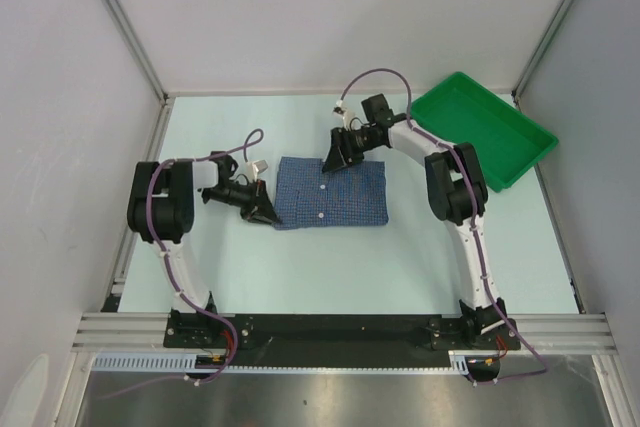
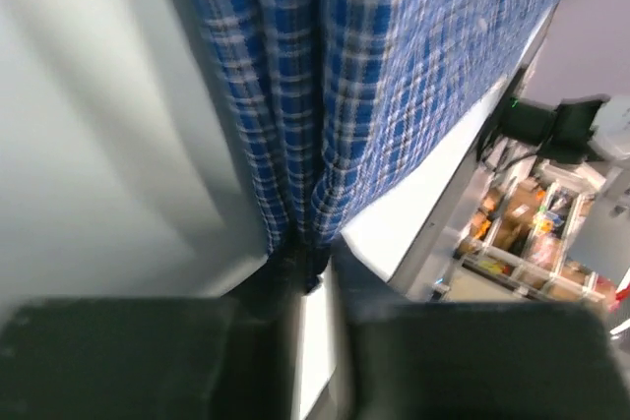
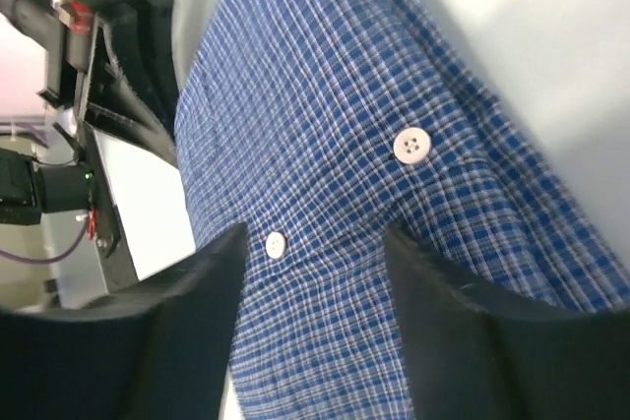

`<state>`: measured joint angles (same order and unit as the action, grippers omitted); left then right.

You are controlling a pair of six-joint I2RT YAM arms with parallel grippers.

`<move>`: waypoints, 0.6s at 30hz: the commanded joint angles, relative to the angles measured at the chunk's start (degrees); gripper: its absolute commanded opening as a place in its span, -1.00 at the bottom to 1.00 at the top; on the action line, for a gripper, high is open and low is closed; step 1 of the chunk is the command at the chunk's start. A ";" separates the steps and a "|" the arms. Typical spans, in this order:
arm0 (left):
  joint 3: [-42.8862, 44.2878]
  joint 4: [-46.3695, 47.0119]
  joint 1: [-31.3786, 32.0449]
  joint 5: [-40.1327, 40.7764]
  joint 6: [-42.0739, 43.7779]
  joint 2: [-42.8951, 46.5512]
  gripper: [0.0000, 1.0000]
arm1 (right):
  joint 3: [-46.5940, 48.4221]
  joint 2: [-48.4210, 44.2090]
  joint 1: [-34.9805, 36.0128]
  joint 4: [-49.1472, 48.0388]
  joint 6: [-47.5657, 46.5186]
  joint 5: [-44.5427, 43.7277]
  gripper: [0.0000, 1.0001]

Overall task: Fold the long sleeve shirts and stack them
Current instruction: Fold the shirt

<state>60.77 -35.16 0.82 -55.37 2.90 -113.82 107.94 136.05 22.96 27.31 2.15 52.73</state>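
Seen from the top camera, the shirt (image 1: 335, 194) lies in the middle of the table (image 1: 300, 272) as a folded blue rectangle, with its button line running near to far, left of centre. The left gripper (image 1: 266, 213) sits at the shirt's near-left corner. The right gripper (image 1: 331, 161) is at the far edge, just beside the button line. The green tray (image 1: 482, 129) stands well apart at the far right.

The step in hand looks like straightening the already folded shirt. To do it well, the left arm should lift only enough to free the layers from the table. It should then draw the corner out flat and let it go in place. The right arm should either pin the far edge or get clear, so that it does not drag the cloth.

In the left wrist camera, the fingers (image 2: 148, 361) are clenched almost together, with a bunched fold of the checked cloth pinched between their tips. How many layers are caught cannot be told.

In the right wrist camera, the fingers (image 3: 463, 341) stand clearly apart, released, straddling the button strip with two white buttons (image 3: 411, 146) in sight. Nothing is clamped, and whether the tips press on the cloth cannot be told.
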 commanded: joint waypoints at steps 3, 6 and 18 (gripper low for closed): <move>-2.06 -2.81 -2.30 -2.46 9.65 10.80 0.16 | 2.03 -13.85 -4.23 8.27 -8.12 -0.26 0.38; 1.70 -3.25 -3.72 -1.41 10.55 15.38 0.28 | -4.20 -18.87 -8.62 11.53 -10.93 -1.83 0.36; 40.99 -5.88 6.82 15.98 21.07 -5.43 0.57 | -5.38 -11.87 -14.52 10.22 -14.55 -5.36 0.27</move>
<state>93.17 -37.08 3.64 -45.23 15.88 -112.66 99.42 119.48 6.83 37.91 -11.20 46.46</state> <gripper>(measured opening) 0.774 0.637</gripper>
